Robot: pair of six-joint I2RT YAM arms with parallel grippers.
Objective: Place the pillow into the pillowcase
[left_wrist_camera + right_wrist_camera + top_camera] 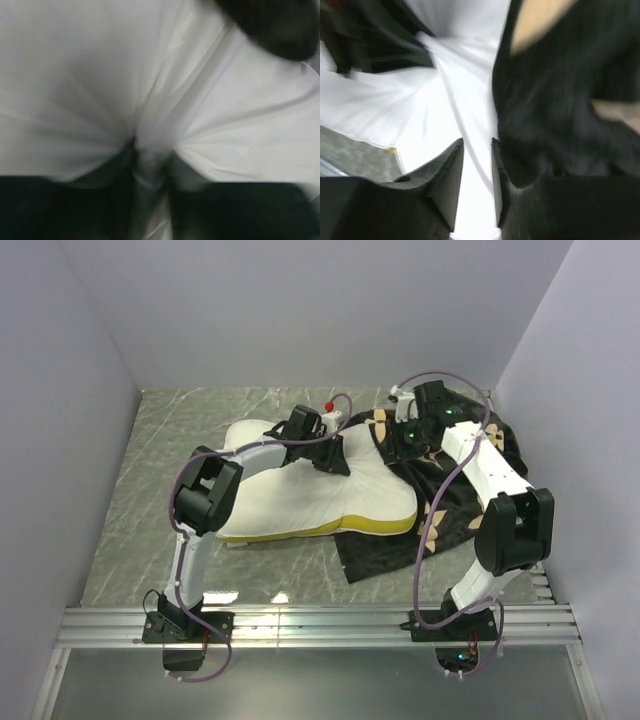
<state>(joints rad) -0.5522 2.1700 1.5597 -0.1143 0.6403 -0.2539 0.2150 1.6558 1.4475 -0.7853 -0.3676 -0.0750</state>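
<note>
bolted to the metal rail [320, 625] at the counter's near edge, 2 arms reach over the grey marbled counter [150, 500] toward its middle. the left gripper [332, 455] is clenched on a pinched fold of the white pillow [320, 500], the cloth puckering toward the pinch in the left wrist view. the right gripper [405, 435] is empty above the same white fabric just beside the black pillowcase [385, 545], its fingers [451, 175] drawn to a narrow gap. the pillow lies mid-counter, mostly uncovered, its yellow band [370, 528] facing the near edge and its right end overlapping the flower-printed pillowcase, which spreads toward the right edge.
</note>
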